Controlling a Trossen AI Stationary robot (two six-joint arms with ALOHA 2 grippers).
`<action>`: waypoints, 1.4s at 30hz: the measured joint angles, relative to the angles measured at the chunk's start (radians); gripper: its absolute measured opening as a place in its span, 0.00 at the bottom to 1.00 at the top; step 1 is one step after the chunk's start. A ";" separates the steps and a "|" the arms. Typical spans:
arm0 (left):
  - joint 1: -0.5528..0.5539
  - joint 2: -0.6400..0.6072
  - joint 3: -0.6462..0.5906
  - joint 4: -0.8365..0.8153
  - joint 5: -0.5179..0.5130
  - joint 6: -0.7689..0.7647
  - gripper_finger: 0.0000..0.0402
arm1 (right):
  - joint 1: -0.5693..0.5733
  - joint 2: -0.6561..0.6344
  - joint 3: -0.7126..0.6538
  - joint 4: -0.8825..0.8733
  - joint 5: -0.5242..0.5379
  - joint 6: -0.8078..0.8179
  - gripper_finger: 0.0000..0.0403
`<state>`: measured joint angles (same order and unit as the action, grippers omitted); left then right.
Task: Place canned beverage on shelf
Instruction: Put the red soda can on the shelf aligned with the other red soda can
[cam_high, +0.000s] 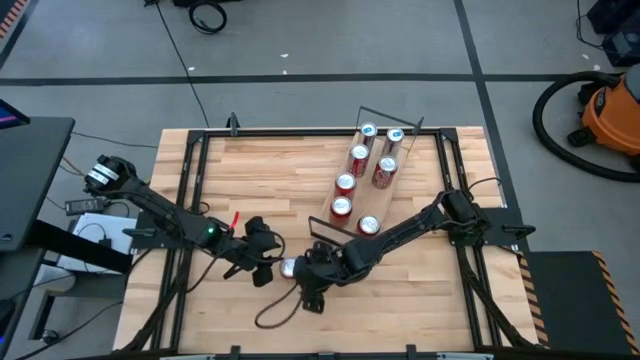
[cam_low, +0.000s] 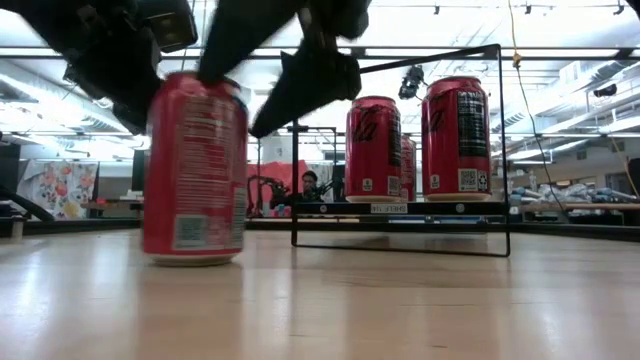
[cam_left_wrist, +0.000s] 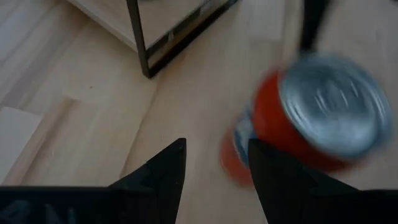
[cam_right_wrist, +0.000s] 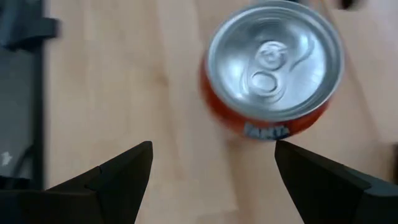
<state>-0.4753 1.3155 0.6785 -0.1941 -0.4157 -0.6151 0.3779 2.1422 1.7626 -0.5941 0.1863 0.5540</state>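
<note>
A red canned beverage (cam_high: 288, 267) with a silver top stands upright on its base on the wooden table (cam_high: 250, 170), near the front edge, between my two grippers. My left gripper (cam_left_wrist: 214, 168) is open with nothing between its fingers; the can (cam_left_wrist: 317, 118) stands just past the outer side of one finger. My right gripper (cam_right_wrist: 211, 168) is open wide above the can (cam_right_wrist: 273, 68), which stands beyond its fingertips, apart from them. The shelf (cam_high: 362, 200), a light-wood board in a black wire frame, holds several red cans (cam_low: 373, 148) farther back. My left gripper has the can close by the outer side of one finger (cam_left_wrist: 273, 180). That finger overlaps the can's lower side (cam_left_wrist: 239, 155) in the wrist view, and I cannot tell whether they touch. The can stands upright on the table.
A dark cable loop (cam_high: 272, 308) hangs from my right gripper. Black frame rails (cam_high: 190, 180) run along the table's left and right sides. An orange vacuum (cam_high: 610, 115) stands on the floor at the far right. Bare wood lies left of the shelf.
</note>
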 joint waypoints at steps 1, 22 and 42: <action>0.001 0.000 0.000 0.008 -0.002 -0.001 0.45 | 0.007 0.000 0.000 0.010 -0.005 0.002 0.87; -0.013 0.000 0.000 -0.014 0.131 -0.027 0.45 | 0.045 0.000 -0.088 0.159 0.158 0.131 0.96; -0.013 0.000 0.000 0.054 0.116 -0.025 0.45 | -0.019 0.000 -0.136 0.321 0.143 -0.044 0.99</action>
<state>-0.4881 1.3155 0.6788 -0.1400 -0.3002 -0.6400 0.3590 2.1422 1.6269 -0.2732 0.3296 0.5105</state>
